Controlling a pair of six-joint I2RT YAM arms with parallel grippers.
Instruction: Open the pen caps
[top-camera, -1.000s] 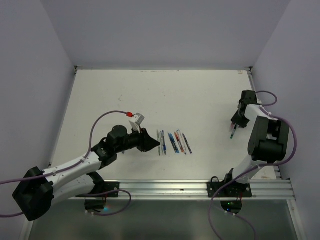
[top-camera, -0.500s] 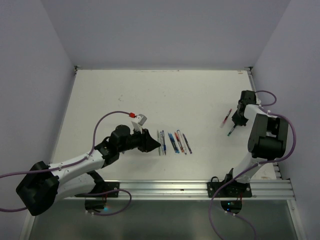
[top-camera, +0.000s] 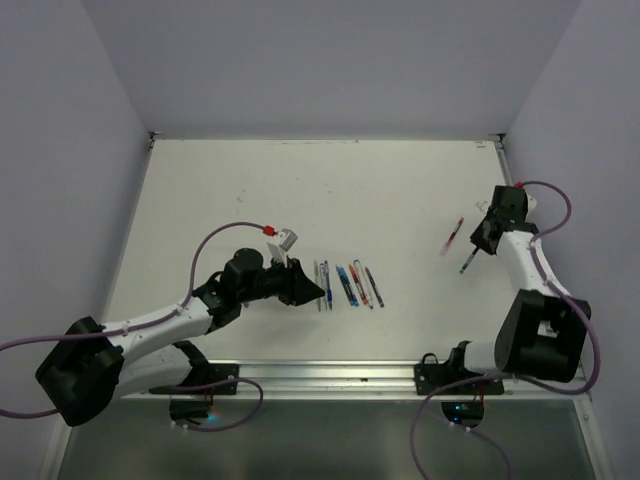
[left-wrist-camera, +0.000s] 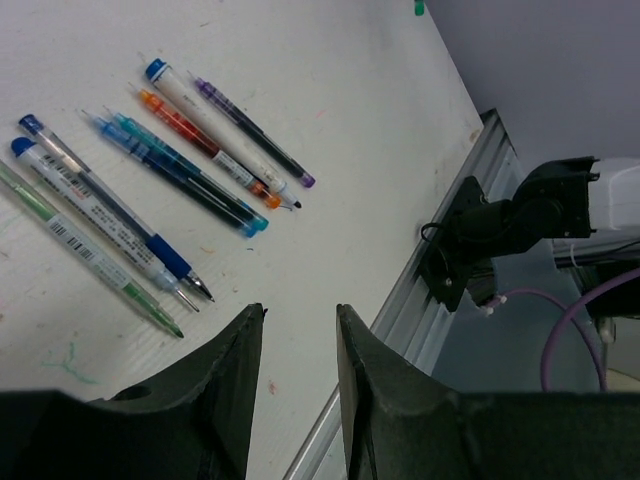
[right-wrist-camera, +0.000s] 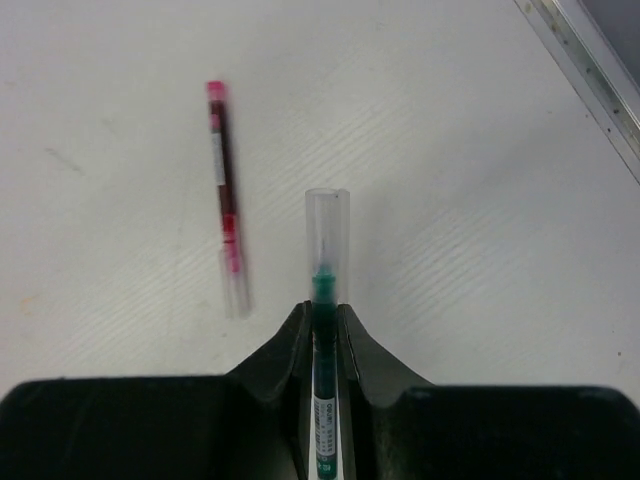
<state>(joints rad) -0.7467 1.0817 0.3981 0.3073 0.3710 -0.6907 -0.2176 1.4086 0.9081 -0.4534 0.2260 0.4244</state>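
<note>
**A:** What does the overhead view show?

**B:** A flat, matte white table (top-camera: 250, 190) between plain lilac-grey walls. The left gripper (top-camera: 318, 291), black and wedge-shaped, hovers low over it. At its three o'clock lies a row of pens (top-camera: 346, 285), thin straight sticks side by side. Near the table's three o'clock edge, the right gripper (top-camera: 478, 245) holds a green pen (top-camera: 467, 263) that slants towards seven o'clock. A red pen (top-camera: 453, 236) lies loose on the table at that gripper's nine o'clock, apart from it.

**A:** And the left wrist camera?

**B:** Two smooth black plastic fingers (left-wrist-camera: 225, 400) stand partly apart with only bare table between them, so they grasp nothing. The row spreads out at their eleven o'clock. The barrels are clear or white with printed labels, and the inks are green, blue, teal, orange and purple. Short blue pen caps (left-wrist-camera: 155, 70) sit on the ten o'clock ends of three pens, and bare points show at some of the opposite ends. A ribbed aluminium rail (left-wrist-camera: 450, 260) edges the table at three o'clock.

**A:** And the right wrist camera?

**B:** The black fingers are pinched tight on the green pen's barrel, and a white label shows in the pinch. A clear cap (right-wrist-camera: 327, 215), a see-through tube, covers the pen's green tip and points to twelve o'clock. The red pen lies at ten o'clock with a pink far end. Its near part is blurred, and it touches nothing else.
</note>
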